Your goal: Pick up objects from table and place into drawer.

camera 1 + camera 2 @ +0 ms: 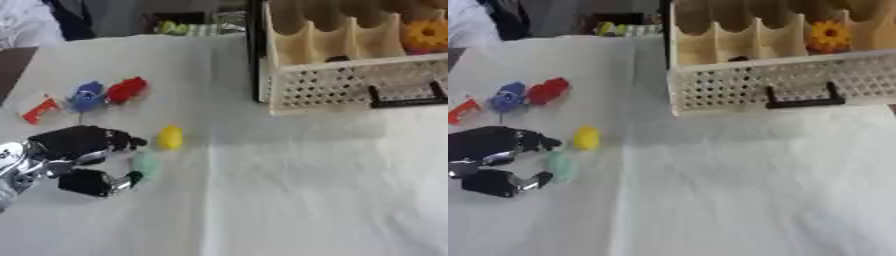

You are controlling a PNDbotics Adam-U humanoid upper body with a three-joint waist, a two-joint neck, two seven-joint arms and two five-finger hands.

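Note:
My left hand [74, 145] reaches in from the left edge, its fingers and thumb curved around a pale green object [145, 162] on the white cloth without closing on it. A small yellow object [170, 137] lies just beyond the fingertips. Farther back left lie a red object [126, 89], a blue one [87, 96] and an orange one [39, 110]. The pale wooden drawer [754, 87] with a perforated front and a black handle [802, 101] stands open at the back right. An orange flower-shaped piece [829, 35] sits in one of its compartments. My right hand is out of sight.
A white cloth [306, 190] covers the table, with wide bare room in the middle and right. The table's left edge shows at the far left, with a person's white sleeve [22, 22] beyond it. A yellow-green item [175, 27] lies past the far edge.

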